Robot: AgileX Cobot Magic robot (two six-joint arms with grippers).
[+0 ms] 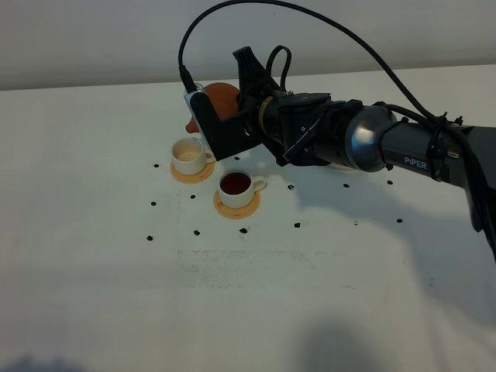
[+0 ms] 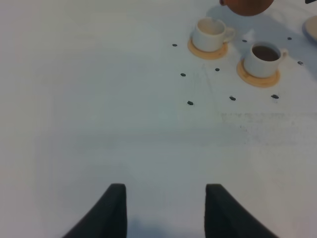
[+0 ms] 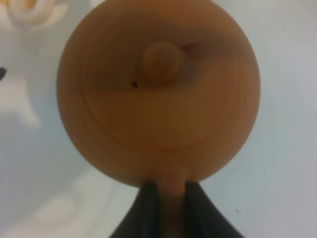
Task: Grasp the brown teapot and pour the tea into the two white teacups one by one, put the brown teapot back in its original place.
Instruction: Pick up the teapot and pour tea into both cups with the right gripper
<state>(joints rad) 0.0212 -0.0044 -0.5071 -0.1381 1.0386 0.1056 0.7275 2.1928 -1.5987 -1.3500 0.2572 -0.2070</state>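
My right gripper is shut on the loop handle of the brown teapot, seen lid-on in the right wrist view. In the high view the teapot hangs in the air just behind the left white teacup, spout lowered toward it. That cup's inside looks pale cream. The other white teacup, nearer and to the right, holds dark tea. Each cup stands on an orange-tan coaster. My left gripper is open over bare table, far from the cups. I see no stream of tea.
The right arm stretches in from the right across the back of the table. An edge of the cream saucer shows right of the cups. Small black dots mark the white tabletop around the coasters.
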